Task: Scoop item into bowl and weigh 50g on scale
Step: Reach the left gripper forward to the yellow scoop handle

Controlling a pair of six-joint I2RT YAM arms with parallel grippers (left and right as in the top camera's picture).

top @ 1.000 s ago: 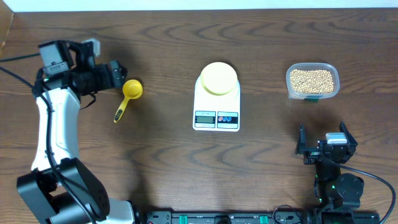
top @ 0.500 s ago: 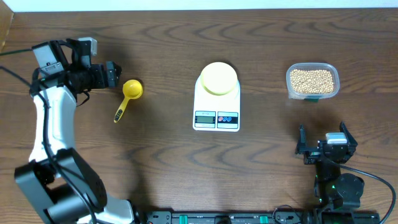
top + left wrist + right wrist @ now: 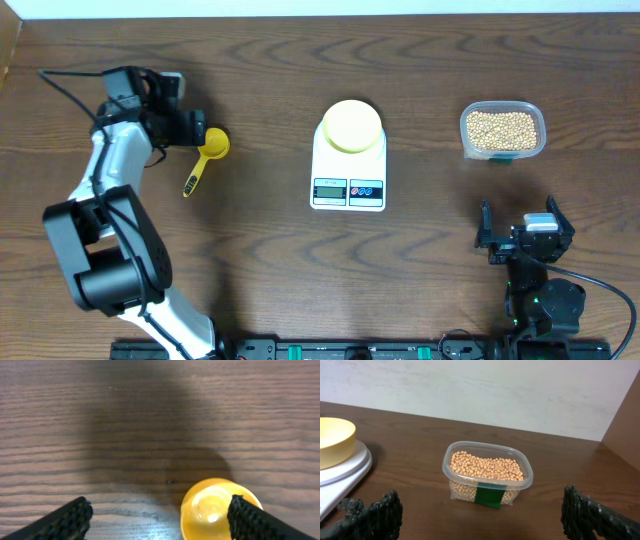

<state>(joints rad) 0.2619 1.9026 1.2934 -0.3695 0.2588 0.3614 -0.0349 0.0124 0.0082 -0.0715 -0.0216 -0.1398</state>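
A yellow measuring scoop (image 3: 212, 145) lies on the table left of the scale, its handle pointing toward the front. My left gripper (image 3: 198, 130) is open just above the scoop's cup. In the left wrist view the cup (image 3: 212, 510) sits between the fingers, close against the right one (image 3: 250, 520). The pale yellow-green bowl (image 3: 352, 125) stands empty on the white scale (image 3: 348, 185). Tan beans (image 3: 502, 128) fill a clear plastic container (image 3: 487, 477) at the right. My right gripper (image 3: 523, 232) rests open near the front edge, facing that container, nothing between its fingers.
The scale's display and two buttons face the front edge. A green label marks the container's near side. The bowl (image 3: 332, 440) and the scale platform (image 3: 347, 467) show at the left of the right wrist view. A pale wall runs behind the table.
My left gripper has come down and closed in on the scoop's cup, with the arm now reaching across from the left. The right arm has not moved.
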